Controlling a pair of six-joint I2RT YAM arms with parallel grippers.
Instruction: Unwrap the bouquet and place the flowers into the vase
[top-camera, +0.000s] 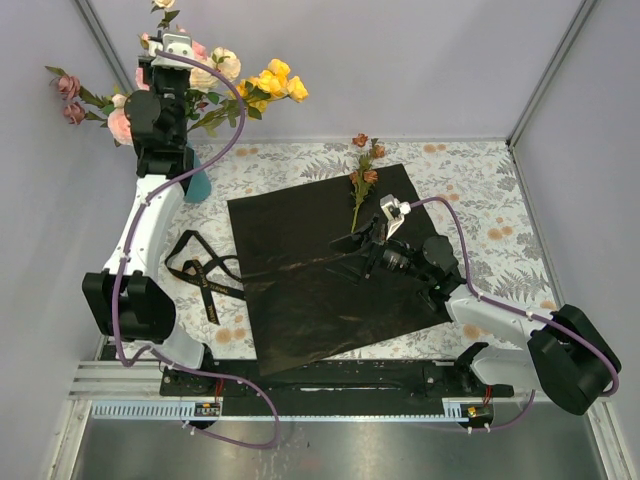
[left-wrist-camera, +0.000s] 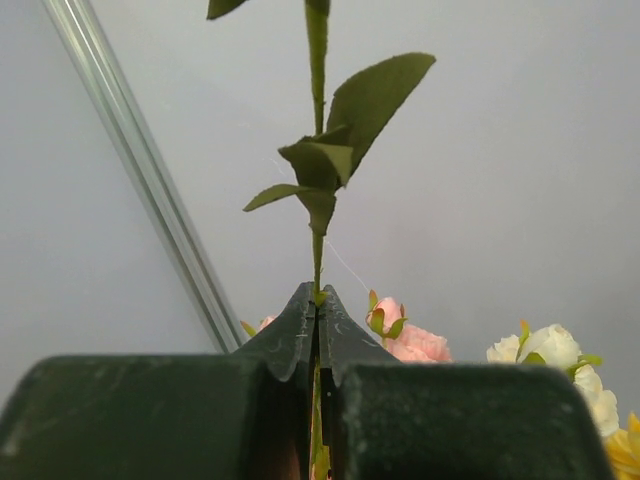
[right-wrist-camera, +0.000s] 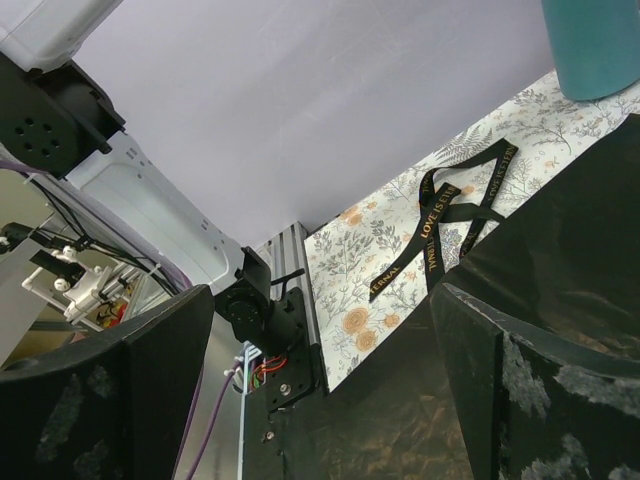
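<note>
One vase (top-camera: 196, 185), one black sheet (top-camera: 320, 275), one ribbon (top-camera: 203, 283). One loose flower (top-camera: 368, 177) lies bloom at twelve o'clock, stem at six; left gripper (left-wrist-camera: 316, 300) pinches another stem (left-wrist-camera: 317, 60), right gripper (right-wrist-camera: 320, 385) gapes wide.

Bouquet unwrapped. Teal vase (top-camera: 196, 186) stands upright at the far left, mostly hidden. Flowers (top-camera: 225, 70) fan out above it: pink, mauve, cream and yellow blooms with green leaves. In the left wrist view one leafy green stem (left-wrist-camera: 317, 200) stands vertical, with pink and cream blooms behind it. Orange-brown rose stem (top-camera: 360, 185) lies alone on the far edge of the black wrapping paper (top-camera: 320, 280), blooms pointing away. Paper is spread flat; black ribbon (top-camera: 200, 275) lies untied just left of it.
</note>
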